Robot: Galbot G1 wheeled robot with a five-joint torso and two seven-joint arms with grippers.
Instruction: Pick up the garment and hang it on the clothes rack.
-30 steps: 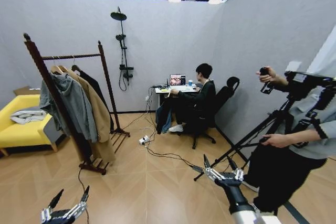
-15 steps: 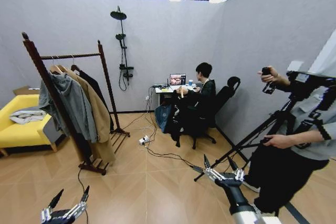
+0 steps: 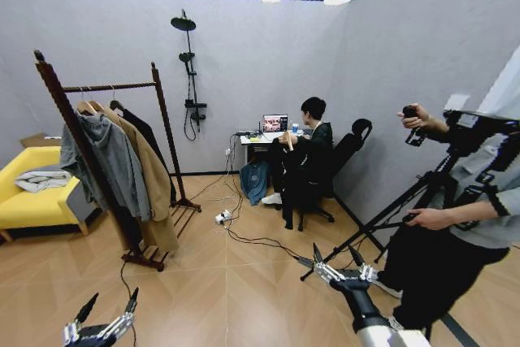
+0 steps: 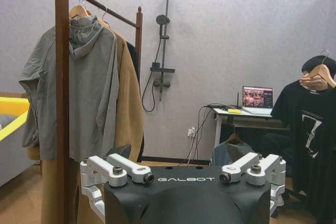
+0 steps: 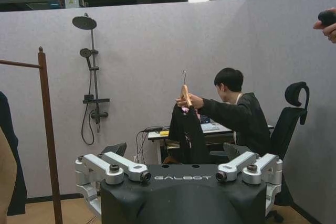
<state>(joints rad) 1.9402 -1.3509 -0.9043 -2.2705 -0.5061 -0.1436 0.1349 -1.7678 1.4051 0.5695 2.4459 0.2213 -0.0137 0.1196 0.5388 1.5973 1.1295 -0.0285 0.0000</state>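
The garment (image 3: 291, 170), a black top on a pale wooden hanger, is held up by a seated person's hand at the desk across the room; it also shows as the garment (image 4: 307, 124) and the garment (image 5: 187, 132). The clothes rack (image 3: 110, 87) stands at the left, dark reddish-brown, its near post (image 4: 62, 103) close by the left arm. Low at the front left, my left gripper (image 3: 109, 300) hangs open and holds nothing. My right gripper (image 3: 333, 251) is open too, low at the front right, far from the garment.
On the rack hang a grey hoodie (image 3: 114, 164), a tan coat (image 3: 154, 176) and a dark garment (image 3: 150, 136). A yellow sofa (image 3: 24, 201) is at the left. Cables and a power strip (image 3: 221, 217) lie on the floor. At the right a person stands by a tripod (image 3: 390, 217).
The seated person has raised the black garment on its hanger in front of them. My right gripper has barely moved; the left has not moved.
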